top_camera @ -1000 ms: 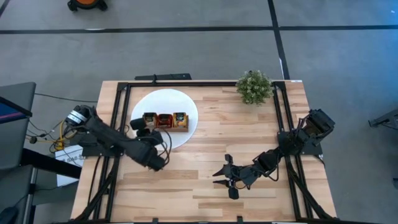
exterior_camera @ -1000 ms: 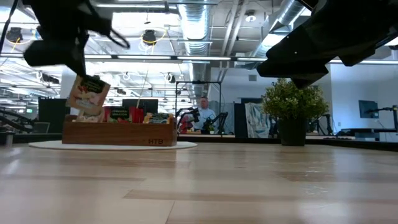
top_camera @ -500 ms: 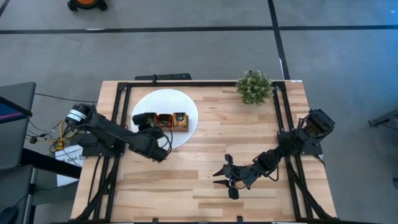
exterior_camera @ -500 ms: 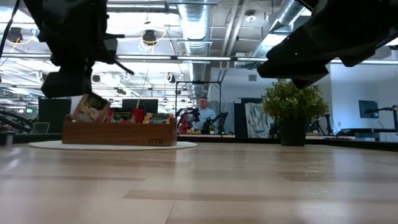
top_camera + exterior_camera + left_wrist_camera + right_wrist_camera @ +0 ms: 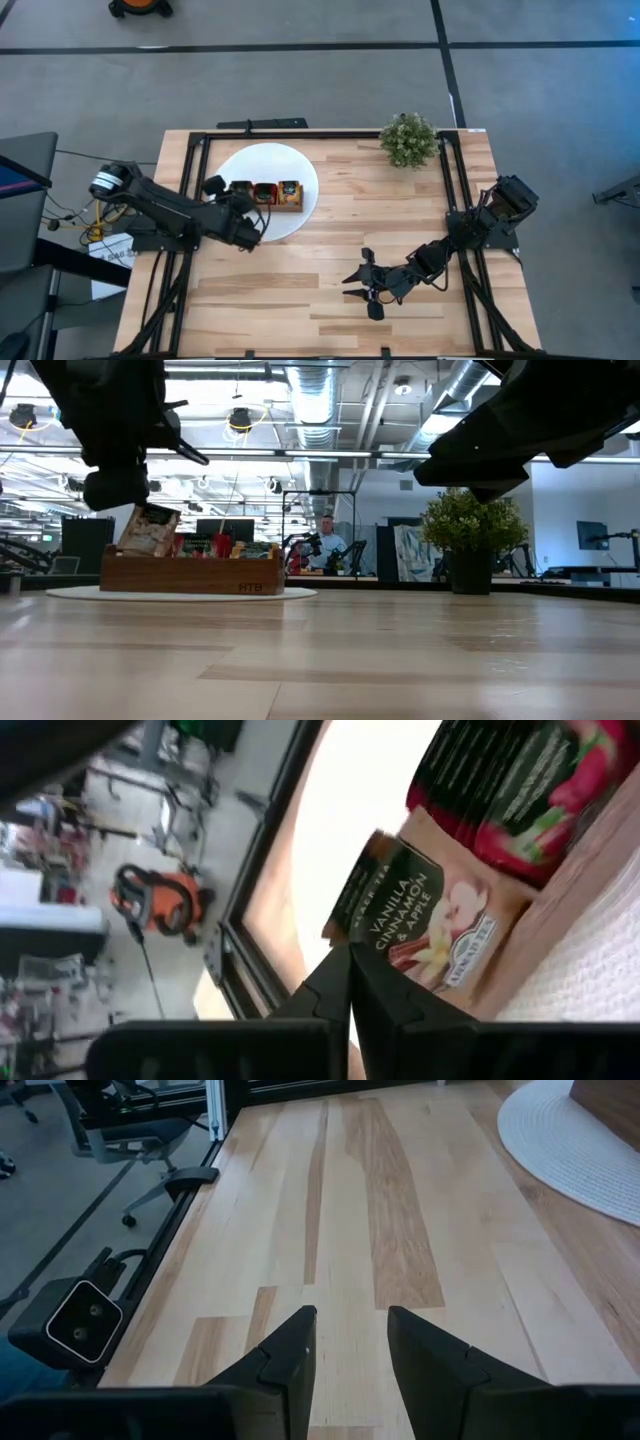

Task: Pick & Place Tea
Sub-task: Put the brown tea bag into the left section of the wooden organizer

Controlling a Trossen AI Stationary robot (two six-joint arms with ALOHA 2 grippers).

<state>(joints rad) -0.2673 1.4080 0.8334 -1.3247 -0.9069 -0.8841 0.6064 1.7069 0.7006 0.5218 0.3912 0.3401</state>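
Observation:
A brown-and-white tea sachet (image 5: pixel 430 915) stands tilted in the left compartment of the wooden tray (image 5: pixel 265 196), which rests on the white disc (image 5: pixel 270 160). In the low view the sachet (image 5: pixel 148 528) sticks up above the tray wall (image 5: pixel 190 575), which hides its lower part. Red sachets (image 5: pixel 520 790) fill the compartment beside it. My left gripper (image 5: pixel 348 952) is shut at the sachet's edge, over the tray's left end (image 5: pixel 236 200). My right gripper (image 5: pixel 352 285) is open and empty, low over the table near its front middle. My left gripper pinches the sachet by a corner of its upper edge (image 5: pixel 338 932), only at the fingertips, slanting down from the table's near left. The sachet stands tilted, its lower part down inside the tray's left compartment.
A small green potted plant (image 5: pixel 408 140) stands at the table's far right. A black frame (image 5: pixel 200 150) runs along the table's edges. Bare wood (image 5: pixel 400 1230) lies between the disc and my right gripper. A person shows far off in the room (image 5: pixel 327 540).
My left gripper has gone toward the table's far edge and down with the sachet. The sachet hung clear above the tray a second ago; now its lower part sits in the left compartment. The arm's wrist has drawn toward the table's far edge.

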